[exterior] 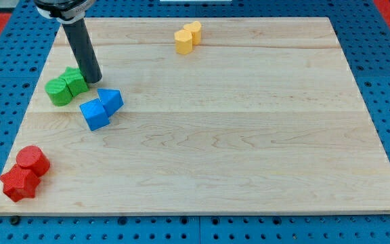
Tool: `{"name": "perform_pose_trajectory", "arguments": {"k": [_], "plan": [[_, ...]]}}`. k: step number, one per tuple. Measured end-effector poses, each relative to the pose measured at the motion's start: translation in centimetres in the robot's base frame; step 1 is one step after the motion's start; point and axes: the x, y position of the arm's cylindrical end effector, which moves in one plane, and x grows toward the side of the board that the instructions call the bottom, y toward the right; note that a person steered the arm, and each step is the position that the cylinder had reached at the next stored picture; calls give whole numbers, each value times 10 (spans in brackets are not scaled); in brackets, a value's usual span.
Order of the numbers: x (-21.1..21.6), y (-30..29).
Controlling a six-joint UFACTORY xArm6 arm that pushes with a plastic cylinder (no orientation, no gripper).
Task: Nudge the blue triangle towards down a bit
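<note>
The blue triangle (111, 100) lies on the left part of the wooden tabletop (249, 135), a little above the middle height of the view, and touches a blue cube (94, 114) that sits just below it to the view's left. The rod's tip (93, 80) rests on the tabletop just above and to the view's left of the blue triangle, near it but apart from it; the end effector is a plain dark rod with no jaws, so there is nothing to open or close. The tip stands right beside the two green blocks (66, 86), which touch each other at the view's left. In the bottom left corner, a red cylinder (32, 160) touches a red star-like block (17, 184). Near the top edge, well apart from the rest, two yellow blocks (187, 37) sit pressed together.
</note>
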Motion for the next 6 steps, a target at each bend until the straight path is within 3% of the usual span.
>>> {"name": "perform_pose_trajectory", "arguments": {"k": [1, 6], "plan": [[-4, 26], [28, 29]]}}
